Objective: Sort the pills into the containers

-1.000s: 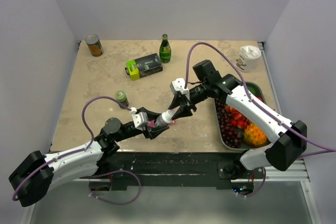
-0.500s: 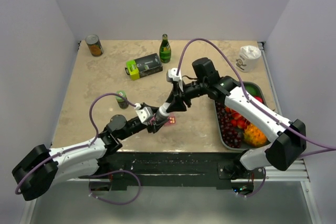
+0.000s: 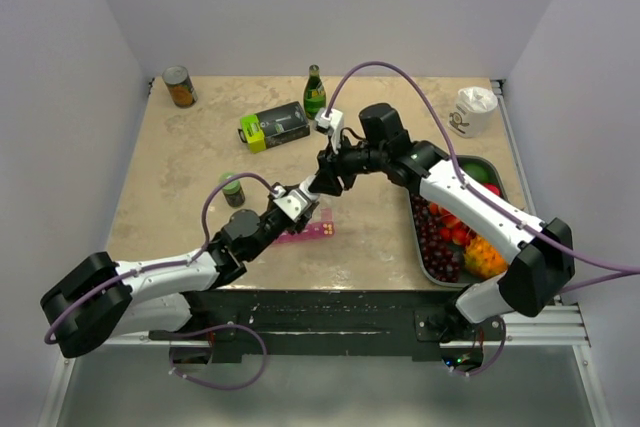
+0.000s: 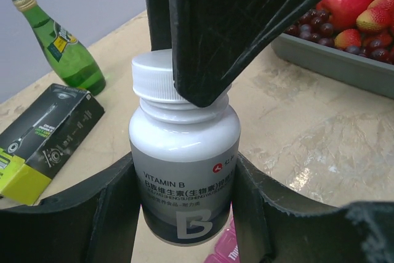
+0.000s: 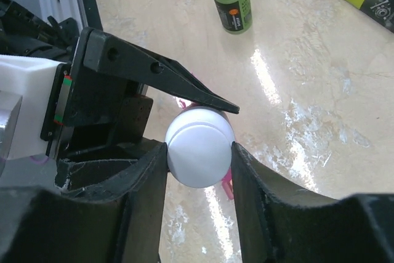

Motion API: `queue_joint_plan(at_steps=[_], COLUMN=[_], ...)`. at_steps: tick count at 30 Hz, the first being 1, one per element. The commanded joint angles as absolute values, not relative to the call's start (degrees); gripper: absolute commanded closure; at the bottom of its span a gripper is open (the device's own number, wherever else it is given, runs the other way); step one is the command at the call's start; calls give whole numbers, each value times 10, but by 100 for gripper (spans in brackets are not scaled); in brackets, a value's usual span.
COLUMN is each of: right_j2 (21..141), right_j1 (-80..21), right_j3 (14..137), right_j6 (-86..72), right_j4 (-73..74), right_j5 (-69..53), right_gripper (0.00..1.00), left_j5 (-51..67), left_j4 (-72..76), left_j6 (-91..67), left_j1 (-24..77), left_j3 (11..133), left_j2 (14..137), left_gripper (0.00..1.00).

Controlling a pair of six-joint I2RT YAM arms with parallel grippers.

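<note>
Top external: both arms meet mid-table. The left arm (image 3: 160, 277) reaches in from the near-left corner. The right arm (image 3: 480, 202) bends over from the fruit tray (image 4: 332, 60) side.

Over the last second the joined grippers have carried the vitamin bottle (image 4: 184, 170) away from the near edge. That has uncovered the containers (image 3: 318, 231): a pink strip lying flat on the table (image 3: 200, 197), just nearer than the grippers and no longer beneath them. Lids up or down: cannot tell at this size.

Meaning for the task, as a judgement: this is the cap-removal stage. The bottle is capped, and some pills are already in the right end of the pink strip.

Left wrist: the left gripper (image 4: 184, 198) pinches the bottle's body, one finger on each side. The bottle stands upright in this view, with the "VITAMIN B" label legible. A pink corner of the strip shows under the bottle at the frame's bottom edge. A dark finger of the other gripper lies across the white cap (image 4: 161, 77) and hides how that hold sits.

Right wrist: this view looks straight down on the cap. The right gripper (image 5: 200, 152) is clamped on it, with the fingers touching both sides, which settles what the left view hides.

The top view gives the layout and the whole strip, but neither grip clearly. The wrist views give the grips, but only slivers of pink.
</note>
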State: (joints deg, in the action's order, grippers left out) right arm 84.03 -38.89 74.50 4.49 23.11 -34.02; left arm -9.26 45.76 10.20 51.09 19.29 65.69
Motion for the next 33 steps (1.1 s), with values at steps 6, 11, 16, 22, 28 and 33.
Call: queue_joint_plan(at_steps=[6, 11, 16, 22, 28, 33], right_j2=[838, 823, 810, 807, 823, 853], right_j1=[-382, -361, -354, -355, -362, -388], right_j3=[802, 834, 859, 919, 943, 953], right_j6=[107, 164, 273, 530, 739, 708], right_j4=[300, 347, 411, 592, 733, 742], right_j5=[-409, -481, -530, -583, -615, -596], right_gripper=[23, 8, 1, 1, 1, 19], left_j5=[-30, -3, 45, 103, 191, 198], left_j4=[520, 489, 446, 372, 309, 307], left_j6=[101, 87, 75, 59, 39, 29], left_j1=[517, 517, 516, 515, 512, 511], left_j3=[236, 227, 222, 229, 242, 243], left_j2=[612, 583, 553, 514, 491, 482], left_gripper=[100, 100, 100, 100, 100, 100])
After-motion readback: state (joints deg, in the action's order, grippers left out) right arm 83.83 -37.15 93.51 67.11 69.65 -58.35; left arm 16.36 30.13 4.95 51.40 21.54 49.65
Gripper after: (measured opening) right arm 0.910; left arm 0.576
